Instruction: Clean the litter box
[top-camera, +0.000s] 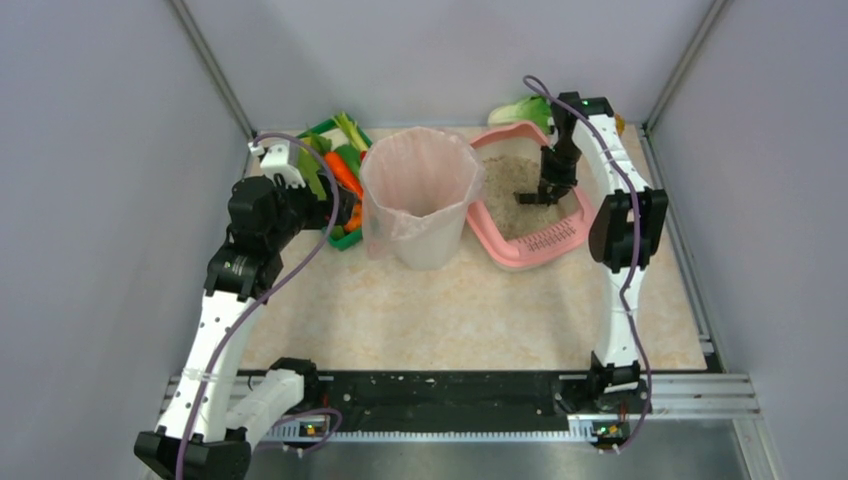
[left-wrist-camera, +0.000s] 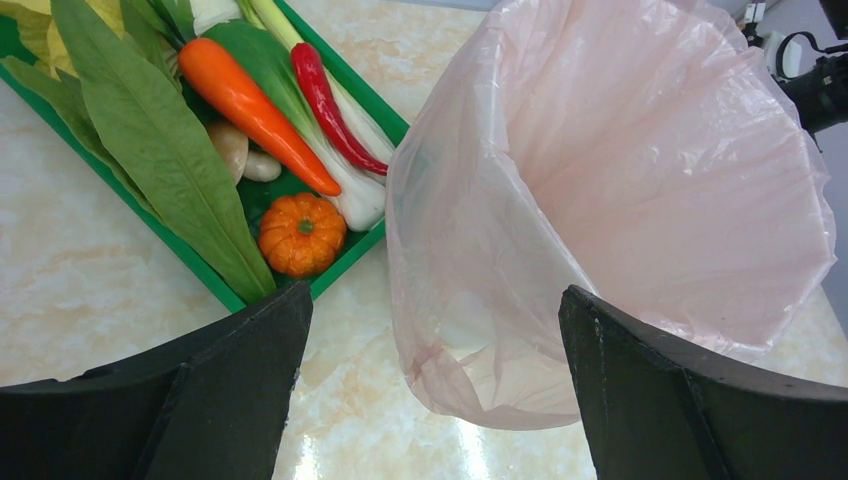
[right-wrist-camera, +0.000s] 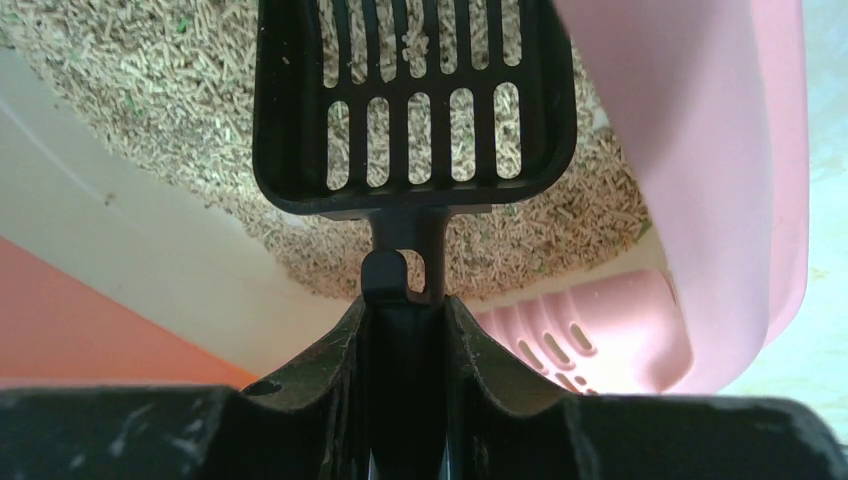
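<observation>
The right hand (right-wrist-camera: 405, 308) is clamped on the handle of a black slotted scoop (right-wrist-camera: 410, 200) over the litter (right-wrist-camera: 150, 90) in the pink litter box (right-wrist-camera: 720, 150) at the table's (top-camera: 450, 310) far right, while the left hand (left-wrist-camera: 432, 300) gapes open between the pink-lined bin (left-wrist-camera: 620, 180) and a green vegetable tray (left-wrist-camera: 345, 258).

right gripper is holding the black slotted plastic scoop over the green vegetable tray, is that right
No. The right gripper is shut on the black slotted plastic scoop, but the scoop is over the litter in the pink plastic litter box, not over the green vegetable tray. The right wrist view shows it.
</observation>
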